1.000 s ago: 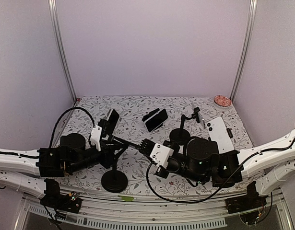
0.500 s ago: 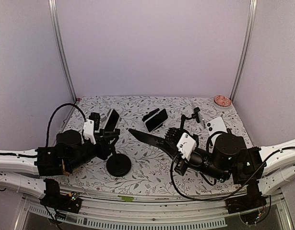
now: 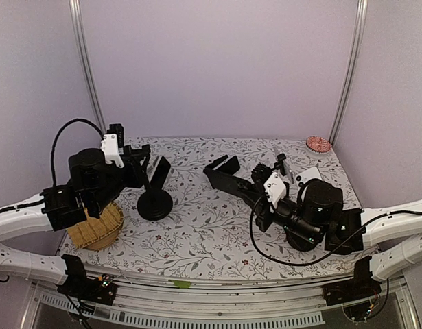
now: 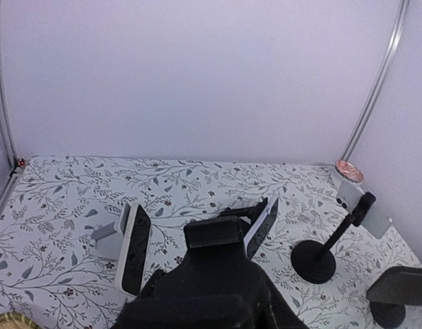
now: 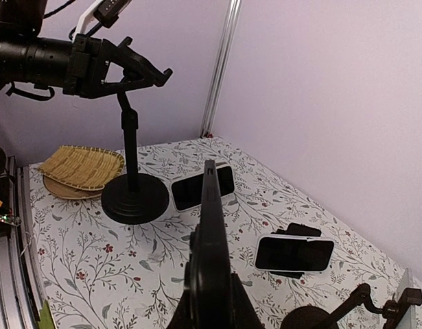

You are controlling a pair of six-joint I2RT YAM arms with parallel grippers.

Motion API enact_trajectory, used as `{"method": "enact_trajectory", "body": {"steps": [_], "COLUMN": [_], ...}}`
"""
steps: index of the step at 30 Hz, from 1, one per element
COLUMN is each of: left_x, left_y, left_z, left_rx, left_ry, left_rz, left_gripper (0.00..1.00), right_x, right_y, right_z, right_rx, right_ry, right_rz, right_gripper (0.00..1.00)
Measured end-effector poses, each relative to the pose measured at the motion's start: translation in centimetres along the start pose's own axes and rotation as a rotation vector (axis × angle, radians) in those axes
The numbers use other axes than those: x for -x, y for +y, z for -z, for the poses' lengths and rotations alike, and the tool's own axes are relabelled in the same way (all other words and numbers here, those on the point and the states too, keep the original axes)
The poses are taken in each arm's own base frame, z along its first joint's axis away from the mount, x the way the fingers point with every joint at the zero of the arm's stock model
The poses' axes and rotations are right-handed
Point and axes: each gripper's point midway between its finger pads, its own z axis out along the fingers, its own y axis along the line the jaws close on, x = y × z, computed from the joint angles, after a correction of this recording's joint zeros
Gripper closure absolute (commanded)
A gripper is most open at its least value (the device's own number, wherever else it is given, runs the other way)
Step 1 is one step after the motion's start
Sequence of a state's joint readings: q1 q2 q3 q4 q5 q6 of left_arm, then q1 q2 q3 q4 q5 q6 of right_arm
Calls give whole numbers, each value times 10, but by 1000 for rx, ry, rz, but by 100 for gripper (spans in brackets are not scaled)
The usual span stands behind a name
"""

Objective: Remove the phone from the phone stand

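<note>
At 9 o'clock the stand is held up off the surface [image 3: 211, 236], its round base down. Its pole rises to a head that the left fingers [image 5: 138, 72] grasp from the side. A woven basket [image 3: 95, 226] sits just off the base at 8 o'clock. Right of centre, the right fingers [image 5: 195, 266] are clenched on the phone [image 5: 211, 205]. It is a thin black slab held edge-up in the air, well apart from the stand, with its free end pointing toward 10 o'clock. Around 12 o'clock, two other phones lean on small rests, both with black screens and white rims. At 2 o'clock a second stand [image 4: 320, 257] clamps a white phone [image 4: 361, 205].
</note>
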State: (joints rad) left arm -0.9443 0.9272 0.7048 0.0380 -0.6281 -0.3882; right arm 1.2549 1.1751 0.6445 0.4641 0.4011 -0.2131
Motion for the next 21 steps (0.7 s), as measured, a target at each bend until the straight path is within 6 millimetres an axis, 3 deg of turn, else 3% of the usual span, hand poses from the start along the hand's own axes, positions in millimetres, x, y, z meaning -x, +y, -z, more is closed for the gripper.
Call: {"method": "enact_trajectory", "body": {"steps": [3,6,12,16,21], "left_x": [24,49,81,85,63], "left_y": [18,40,94,136,186], "left_z": [-9,-20,-40,-64,-101], "left_rx": [72,153,286,368,443], "left_ry": [-39,-71,-109,-98,-27], "left_rz": [5,-1,5,17,41], "left_gripper": [89,89,89,90,90], "right_x": [3,-9,-60,-78,-90], "right_y": [3,13,36,49,56], "right_z": [-4,-11,-26,-35,-41], "right_rx": [15,43,98,138,157], "right_ry": [-28,-28,59,66,68], "right_rz": [-27,-39,-16,-25,-38], "right_gripper": [100,100,100,100,100]}}
